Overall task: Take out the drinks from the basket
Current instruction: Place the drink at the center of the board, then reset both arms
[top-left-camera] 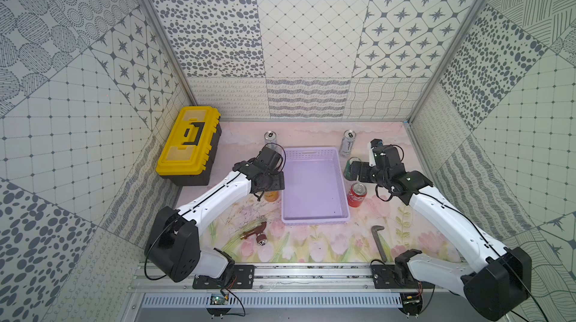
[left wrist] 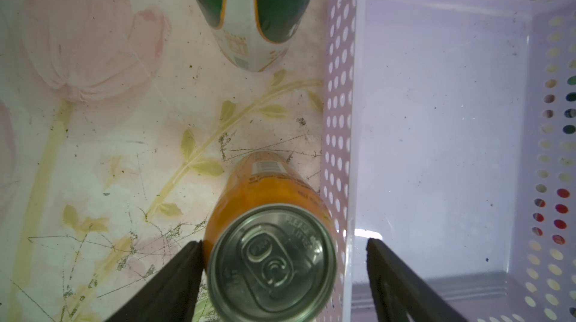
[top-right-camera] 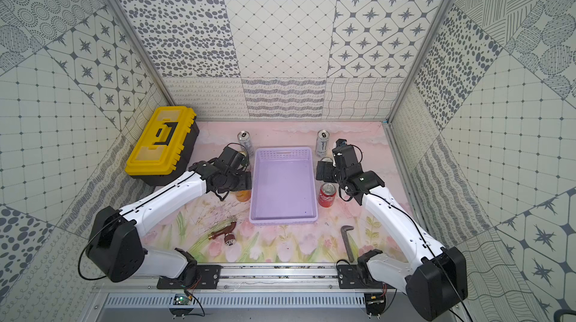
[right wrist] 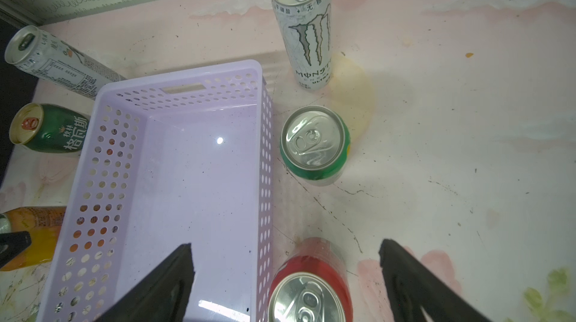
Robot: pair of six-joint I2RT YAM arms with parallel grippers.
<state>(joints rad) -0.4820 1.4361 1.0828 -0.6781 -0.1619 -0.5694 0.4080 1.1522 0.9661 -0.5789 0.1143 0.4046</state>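
Left fingers (left wrist: 174, 286) apart, six cans (right wrist: 314, 141) (one basket (right wrist: 218, 86))

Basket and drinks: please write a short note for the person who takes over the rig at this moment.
Left tool: open, jaws either side of the orange can, not gripping it.
Right tool: open above the red can, holding nothing.
Basket: empty.
On its left-arm side, upright: slim white can, dark green can, orange can.
On its right-arm side, upright: Monster can, green can, red can.
Done: all six drinks are out.
Left: probably only to lift both arms clear without knocking a can.
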